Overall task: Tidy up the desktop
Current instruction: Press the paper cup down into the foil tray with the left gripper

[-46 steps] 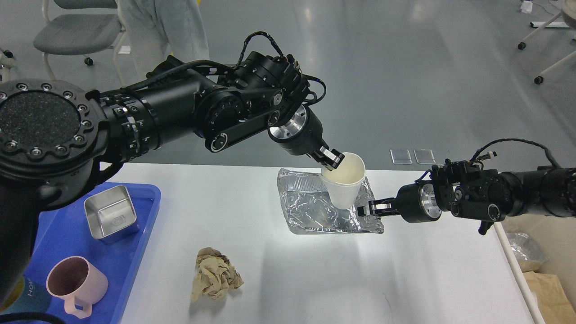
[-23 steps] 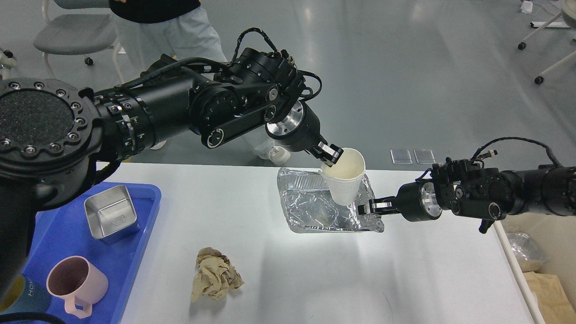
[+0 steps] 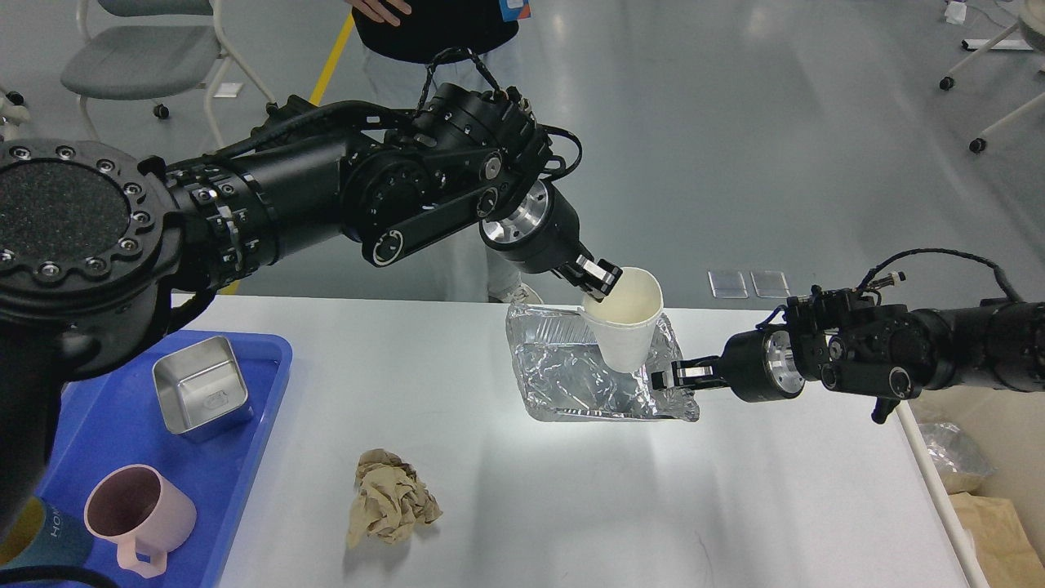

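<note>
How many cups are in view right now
3: a white paper cup held by the left gripper over the foil tray, and a pink mug and a dark teal mug on the blue tray.

We note a grey, glossy floor point(image 3: 735, 122) beyond the table, with soft glare from overhead light. A yellow line point(image 3: 331, 49) is painted on it at upper left. A grey chair point(image 3: 139, 69) on castors stands at far upper left. White castor legs point(image 3: 992, 90) of other furniture show at upper right. Two clear square plates point(image 3: 749, 283) are set in the floor near the table's far edge. A person point(image 3: 441, 28) in a dark top stands at the top edge, only partly visible. Bags point(image 3: 971, 482) lie on the floor at lower right.
</note>
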You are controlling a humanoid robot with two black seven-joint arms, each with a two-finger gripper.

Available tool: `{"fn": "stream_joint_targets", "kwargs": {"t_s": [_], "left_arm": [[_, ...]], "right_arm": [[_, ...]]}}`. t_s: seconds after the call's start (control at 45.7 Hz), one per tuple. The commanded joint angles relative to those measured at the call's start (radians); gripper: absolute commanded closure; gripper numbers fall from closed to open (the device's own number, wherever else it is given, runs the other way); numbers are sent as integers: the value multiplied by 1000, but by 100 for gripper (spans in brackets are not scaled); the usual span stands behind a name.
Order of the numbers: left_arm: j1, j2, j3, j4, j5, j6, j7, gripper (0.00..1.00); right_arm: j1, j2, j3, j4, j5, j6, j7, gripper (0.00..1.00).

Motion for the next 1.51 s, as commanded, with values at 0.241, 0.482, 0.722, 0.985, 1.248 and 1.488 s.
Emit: {"fn": "stream_joint_targets", "kwargs": {"t_s": [0.241,0.482,0.722,0.985,1.248,1.488], "left_arm": [[-3,2,-1,0,0,-1,-1,4],[-5,9,-9,0,0,-21,-2,4],[-9,14,-13,3,0,-23,-1,4],[-8,11,-15,5,-1,-15,13,4],[-8,11,-13,9,-15,-11,3,4],[-6,9,-13,11,-26,-8,6,4]], "right_arm": [[0,-14,0,0,0,0,0,100],[0,-20,0,2,0,2,0,100],[0,-22,0,2,0,2,0,100],[0,-34,0,3,0,2,2,100],[3,-37,0,5,0,2,0,100],[16,-37,0,6,0,12,2,100]]}}
